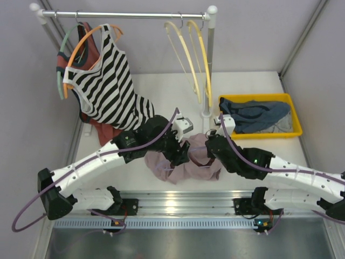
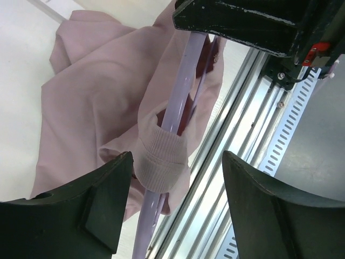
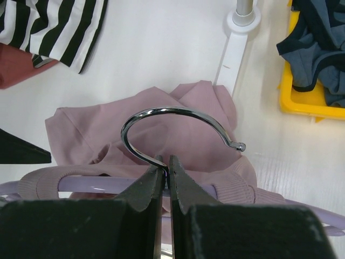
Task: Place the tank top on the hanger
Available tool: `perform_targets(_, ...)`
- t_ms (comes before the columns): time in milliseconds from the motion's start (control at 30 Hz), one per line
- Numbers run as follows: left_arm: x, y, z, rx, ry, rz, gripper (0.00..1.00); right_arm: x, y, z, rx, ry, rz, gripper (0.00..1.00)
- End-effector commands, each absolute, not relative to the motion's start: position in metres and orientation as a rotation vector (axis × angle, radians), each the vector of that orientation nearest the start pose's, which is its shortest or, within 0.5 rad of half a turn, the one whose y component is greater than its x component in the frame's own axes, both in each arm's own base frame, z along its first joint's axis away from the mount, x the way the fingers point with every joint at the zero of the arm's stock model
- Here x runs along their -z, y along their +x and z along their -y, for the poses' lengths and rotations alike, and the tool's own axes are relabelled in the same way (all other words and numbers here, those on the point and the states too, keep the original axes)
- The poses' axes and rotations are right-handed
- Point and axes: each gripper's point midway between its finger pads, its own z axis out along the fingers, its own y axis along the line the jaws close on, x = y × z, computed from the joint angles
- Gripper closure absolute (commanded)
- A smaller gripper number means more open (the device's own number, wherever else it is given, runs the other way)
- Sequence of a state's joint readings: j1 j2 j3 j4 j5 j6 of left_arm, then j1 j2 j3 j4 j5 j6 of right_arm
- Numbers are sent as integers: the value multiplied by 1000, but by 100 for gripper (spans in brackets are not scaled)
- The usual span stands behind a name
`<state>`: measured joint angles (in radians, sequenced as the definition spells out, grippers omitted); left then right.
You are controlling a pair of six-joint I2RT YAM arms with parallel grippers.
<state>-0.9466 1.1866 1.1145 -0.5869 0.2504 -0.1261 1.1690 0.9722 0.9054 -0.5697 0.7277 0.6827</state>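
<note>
The pink-mauve tank top [image 1: 186, 162] lies bunched on the table between the arms. The lavender hanger [image 2: 173, 116] runs through it; a ribbed strap [image 2: 160, 160] wraps the hanger's arm. My right gripper [image 3: 166, 162] is shut on the base of the hanger's metal hook [image 3: 161, 113], with the top [image 3: 178, 135] behind it. My left gripper [image 2: 178, 178] is open, its jaws straddling the strap-wrapped hanger arm without touching it. In the top view the left gripper [image 1: 175, 151] sits at the top's left side and the right gripper [image 1: 211, 144] at its right.
A rail [image 1: 124, 14] at the back carries a black-and-white striped top [image 1: 105, 86] on an orange hanger, a rust-red garment [image 1: 94, 48] and pale yellow hangers [image 1: 188, 54]. A yellow tray [image 1: 285, 135] with dark blue clothes stands at the right. The rail's post base [image 3: 242, 16] is near.
</note>
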Motion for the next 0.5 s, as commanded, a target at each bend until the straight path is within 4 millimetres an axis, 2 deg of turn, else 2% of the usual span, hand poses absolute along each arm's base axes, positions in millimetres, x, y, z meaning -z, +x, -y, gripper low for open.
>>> perform_targets(0,-219,158,312,898,1119,-2030,28,-262,199,-227,-474,-53,-1960,100)
perform_targets(233,-207,151,314,940,1142,-2041,30,-267,198,-225,-479,-54,-1952,100)
perform_targets(367,-209,146,317,991,1149,-2016,32,-272,199,-227,-483,-56,-1945,100)
perform_targets(467,-207,141,318,1021,1158,-2012,43,-275,200,-227,-481,-55,-1942,100)
